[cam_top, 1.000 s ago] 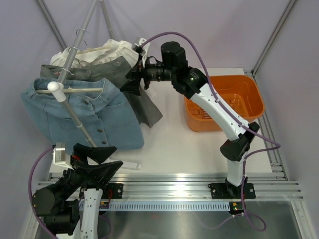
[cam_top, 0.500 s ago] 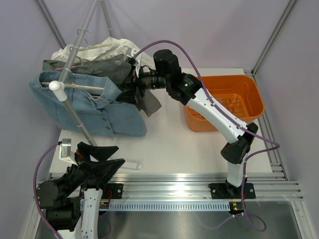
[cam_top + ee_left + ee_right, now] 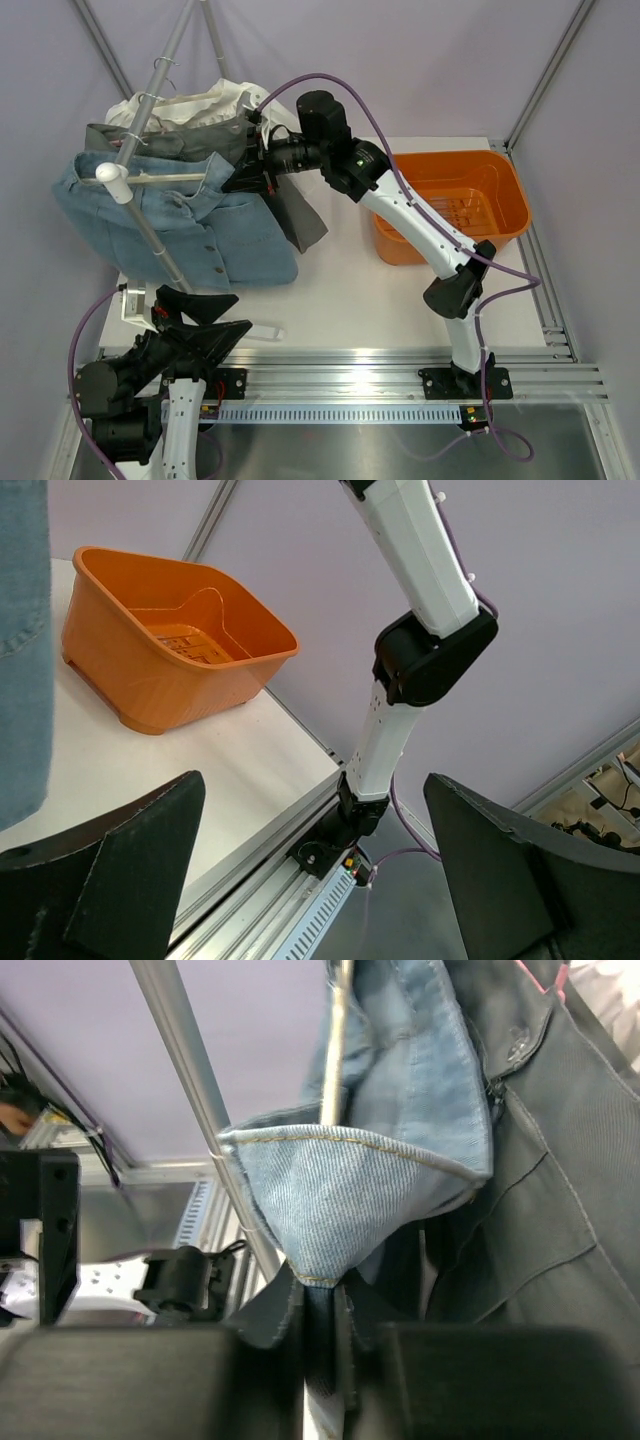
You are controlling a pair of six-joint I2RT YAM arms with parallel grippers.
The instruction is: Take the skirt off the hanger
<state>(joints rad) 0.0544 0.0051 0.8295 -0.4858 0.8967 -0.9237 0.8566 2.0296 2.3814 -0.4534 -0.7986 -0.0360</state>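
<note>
Swung leftward since a second ago; now pinches denim skirt (image 3: 190, 235) edge with right gripper (image 3: 322, 1345), hanger bar (image 3: 170, 180) running left from fingers (image 3: 430, 1380). Leaves left gripper (image 3: 315, 820) spread, well apart.

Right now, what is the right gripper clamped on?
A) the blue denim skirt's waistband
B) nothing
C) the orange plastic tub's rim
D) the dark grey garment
A: the right wrist view shows the right gripper pinching a waistband fold of the blue denim skirt between its fingers.
</note>
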